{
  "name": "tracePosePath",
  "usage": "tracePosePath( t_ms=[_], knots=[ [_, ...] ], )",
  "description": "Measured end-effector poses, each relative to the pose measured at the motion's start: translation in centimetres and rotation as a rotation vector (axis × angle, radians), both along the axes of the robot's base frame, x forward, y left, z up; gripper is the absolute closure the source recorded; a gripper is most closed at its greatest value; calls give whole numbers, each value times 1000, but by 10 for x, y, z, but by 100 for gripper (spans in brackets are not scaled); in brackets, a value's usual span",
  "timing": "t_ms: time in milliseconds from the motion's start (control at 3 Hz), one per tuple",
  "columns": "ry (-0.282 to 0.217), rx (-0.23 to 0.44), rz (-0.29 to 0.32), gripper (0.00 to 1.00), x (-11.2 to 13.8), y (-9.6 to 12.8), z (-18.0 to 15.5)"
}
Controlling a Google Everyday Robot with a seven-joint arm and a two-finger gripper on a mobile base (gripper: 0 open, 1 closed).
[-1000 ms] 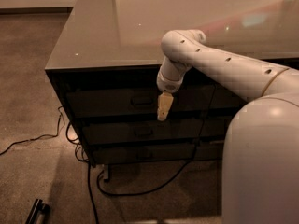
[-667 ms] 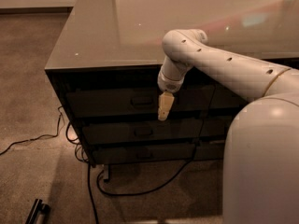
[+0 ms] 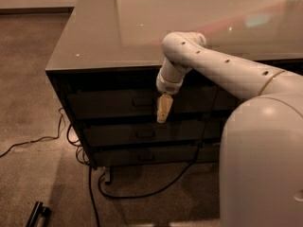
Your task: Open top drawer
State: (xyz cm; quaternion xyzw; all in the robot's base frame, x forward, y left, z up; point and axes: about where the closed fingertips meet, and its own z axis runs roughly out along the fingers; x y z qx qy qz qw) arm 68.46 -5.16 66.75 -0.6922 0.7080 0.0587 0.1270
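- Camera view: the top drawer [image 3: 109, 105] sits directly under the countertop [image 3: 118, 32]. It is the uppermost of three dark fronts, and its face looks flush with the cabinet, so I judge it is not yet opened.
- Its small pull [image 3: 142, 102] is at the centre of the front. The gripper [image 3: 163, 110] hangs pointing down in front of that face, just beside the pull at its 3 o'clock, with the tip near the drawer's lower edge.
- The gripper is spread, but I cannot tell from here whether it touches the front.
- To do this well, I would shift toward 9 o'clock and rise slightly toward 12 until I am lined up on the pull. I would not settle onto the second drawer's pull [image 3: 145, 133] at 6 o'clock.
- Once hooked, I would draw straight out, square to the front, so the drawer does not bind.
- The cable [image 3: 156, 190] on the floor at 6 o'clock lies near the base, so I would mind it when backing away.
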Motion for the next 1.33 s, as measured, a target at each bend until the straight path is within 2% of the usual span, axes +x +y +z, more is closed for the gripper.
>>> tracePosePath(
  t_ms=[333,667,1000,1333],
  knots=[
    [31,2,14,19,4,5,-13],
    [54,-12,16,42,-2,0,-20],
    [54,-12,16,88,-2,0,-7],
    [54,-12,16,86,-2,0,-7]
  ],
)
